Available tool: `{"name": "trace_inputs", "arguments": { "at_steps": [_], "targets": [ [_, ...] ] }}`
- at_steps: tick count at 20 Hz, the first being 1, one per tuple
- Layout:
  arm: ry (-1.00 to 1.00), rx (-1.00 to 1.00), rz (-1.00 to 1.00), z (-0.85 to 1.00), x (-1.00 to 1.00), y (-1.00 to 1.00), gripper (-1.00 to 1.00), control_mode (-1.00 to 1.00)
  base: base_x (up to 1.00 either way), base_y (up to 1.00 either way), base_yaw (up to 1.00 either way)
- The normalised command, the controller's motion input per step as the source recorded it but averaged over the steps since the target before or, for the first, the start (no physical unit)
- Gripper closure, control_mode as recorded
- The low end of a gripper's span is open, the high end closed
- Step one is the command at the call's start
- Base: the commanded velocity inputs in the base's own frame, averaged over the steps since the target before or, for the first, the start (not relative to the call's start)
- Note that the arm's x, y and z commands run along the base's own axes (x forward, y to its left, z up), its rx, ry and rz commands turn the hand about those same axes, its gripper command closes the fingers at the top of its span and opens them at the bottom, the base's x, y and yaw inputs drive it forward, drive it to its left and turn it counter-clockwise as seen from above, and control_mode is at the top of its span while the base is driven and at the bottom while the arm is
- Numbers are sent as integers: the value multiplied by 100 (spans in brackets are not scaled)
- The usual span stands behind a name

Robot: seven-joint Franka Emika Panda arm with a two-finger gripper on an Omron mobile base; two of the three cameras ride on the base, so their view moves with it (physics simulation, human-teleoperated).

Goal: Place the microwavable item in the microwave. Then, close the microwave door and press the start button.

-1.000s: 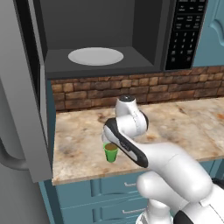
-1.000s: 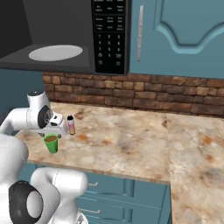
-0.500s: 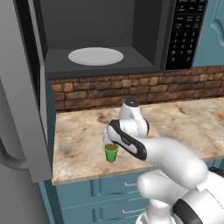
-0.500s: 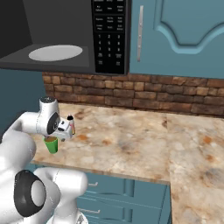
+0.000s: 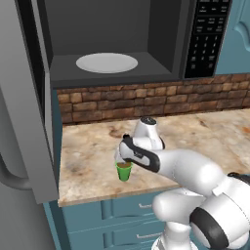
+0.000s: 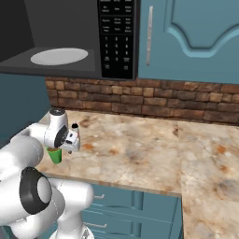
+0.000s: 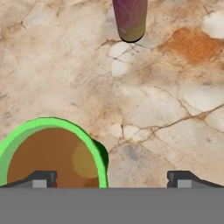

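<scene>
Our gripper (image 7: pixel 111 178) has dropped lower over the cup (image 5: pixel 124 171) on the counter (image 5: pixel 93 146), fingers spread and empty, 1 tip above its rim. We judge the grasp imminent; the microwave (image 5: pixel 112 44) waits open.

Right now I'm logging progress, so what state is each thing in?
Microwave door: swung wide open.
Microwave: cavity holds just its white turntable plate.
Green cup: upright on counter, brown liquid inside.
Pink bottle: standing beyond the cup.
Gripper: open, over the cup's rim.
</scene>
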Motion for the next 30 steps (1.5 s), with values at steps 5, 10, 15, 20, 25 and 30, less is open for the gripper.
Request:
{"name": "trace_inputs", "arguments": {
  "at_steps": [5,10,15,20,25,30],
  "targets": [
    [1,2,-2,-21,17,4,-100,-100,0,0,0],
    [5,1,-2,-15,9,9,-100,-100,0,0,0],
    [3,0,0,-29,-5,1,100,-100,0,0,0],
    [0,0,0,-11,-12,0,100,-100,0,0,0],
    [-13,0,-1,9,-40,0,100,-100,0,0,0],
    [-36,0,-14,91,-72,0,100,-100,0,0,0]
  ]
}}
